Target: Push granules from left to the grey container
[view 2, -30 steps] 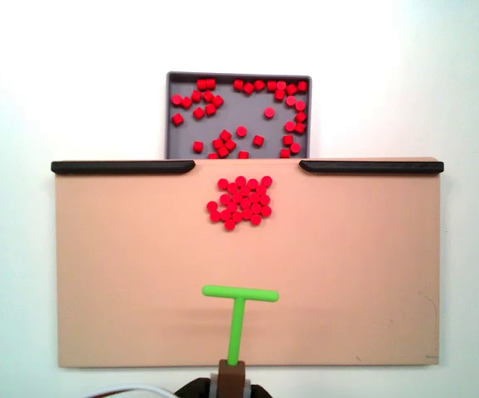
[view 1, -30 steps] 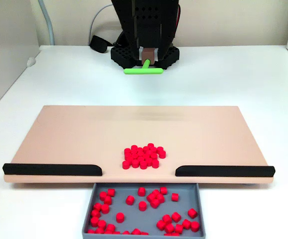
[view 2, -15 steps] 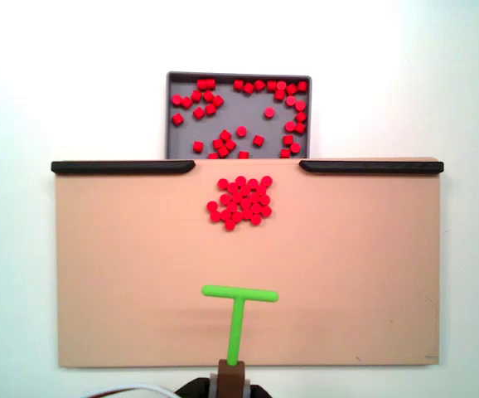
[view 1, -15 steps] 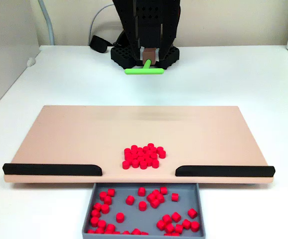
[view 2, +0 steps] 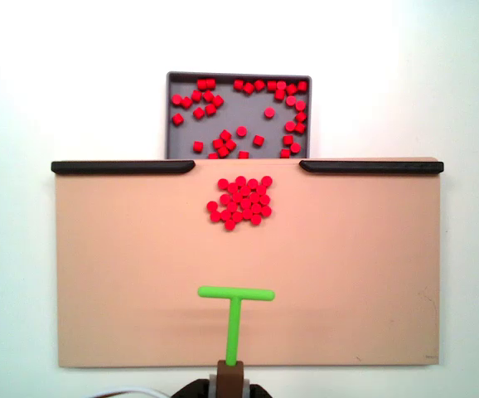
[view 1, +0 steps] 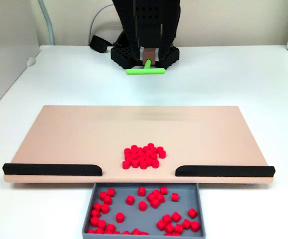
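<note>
A tight pile of red granules (view 1: 144, 157) (view 2: 239, 201) lies on the pinkish-beige board (view 1: 84, 134) (view 2: 123, 274), just before the gap between its two black edge strips. Past that gap sits the grey container (view 1: 136, 219) (view 2: 235, 108) with many more granules scattered inside. My gripper (view 1: 148, 56) (view 2: 232, 373) is at the board's opposite side, shut through a brown block on the stem of a green T-shaped pusher (view 1: 145, 71) (view 2: 236, 293). The pusher's crossbar is well short of the pile, lined up roughly with it.
Black strips (view 1: 52, 169) (view 1: 223, 171) run along the board's container-side edge, left and right of the gap. The arm's black base (view 1: 121, 55) stands on the white table behind the board, with a black cable plug (view 1: 99, 44) beside it.
The green pusher has shifted by a few pixels sideways, leftward in the top-down fixed view. The granules, board and container have not moved.
</note>
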